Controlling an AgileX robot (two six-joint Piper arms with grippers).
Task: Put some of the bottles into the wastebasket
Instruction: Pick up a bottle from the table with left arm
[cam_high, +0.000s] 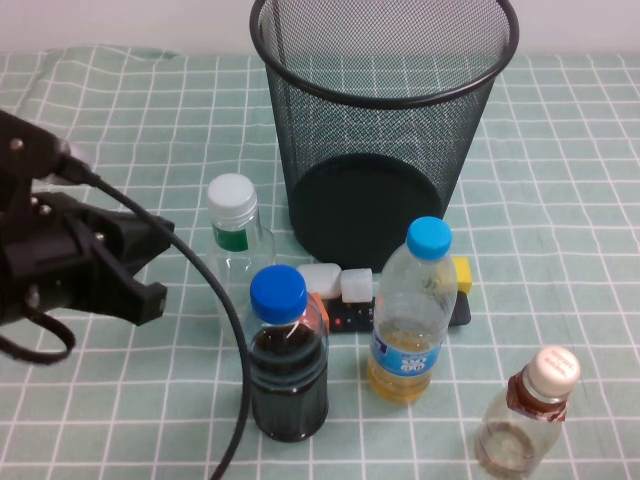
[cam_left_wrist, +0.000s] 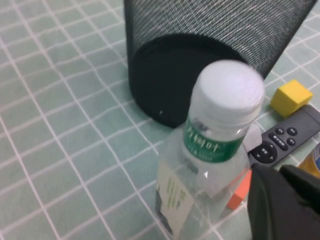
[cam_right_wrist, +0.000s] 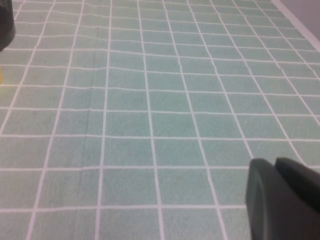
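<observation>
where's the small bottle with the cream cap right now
In the high view the small cream-capped bottle stands at the table's near right, right of the yellow-liquid bottle, far from the left gripper.

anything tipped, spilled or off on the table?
Nothing spilled; all four bottles stand upright. Only oddity: a black remote control lies among them with white and yellow blocks. Left tool is beside the white-capped clear plastic bottle; right tool is over bare cloth.

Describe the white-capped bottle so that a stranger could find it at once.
Start at the black mesh wastebasket. Left of its base, toward the left gripper, stands a clear bottle. Alone among the bottles it has a white cap and green neck band.
</observation>
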